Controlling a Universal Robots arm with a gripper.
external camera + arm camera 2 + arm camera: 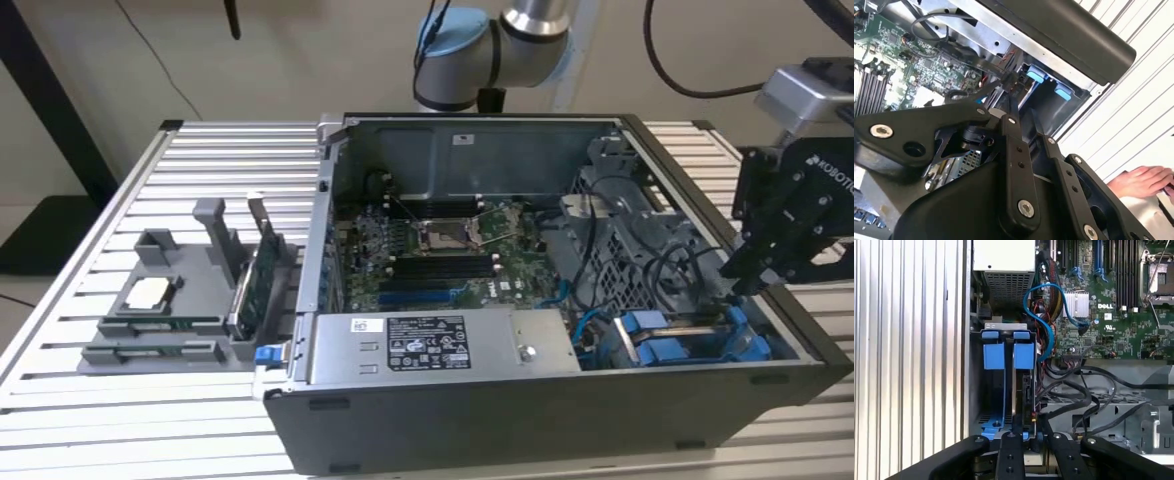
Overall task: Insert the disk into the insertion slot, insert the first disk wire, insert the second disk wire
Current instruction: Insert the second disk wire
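The insertion slot is sitting in the case's corner just beside the gripper, with its length running straight away from it. We're struggling to tell if the claw's clamping anything.

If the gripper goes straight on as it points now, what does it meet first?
Probably the blue rails of the slot, just ahead of the gripper in the first wrist view; depth unclear.
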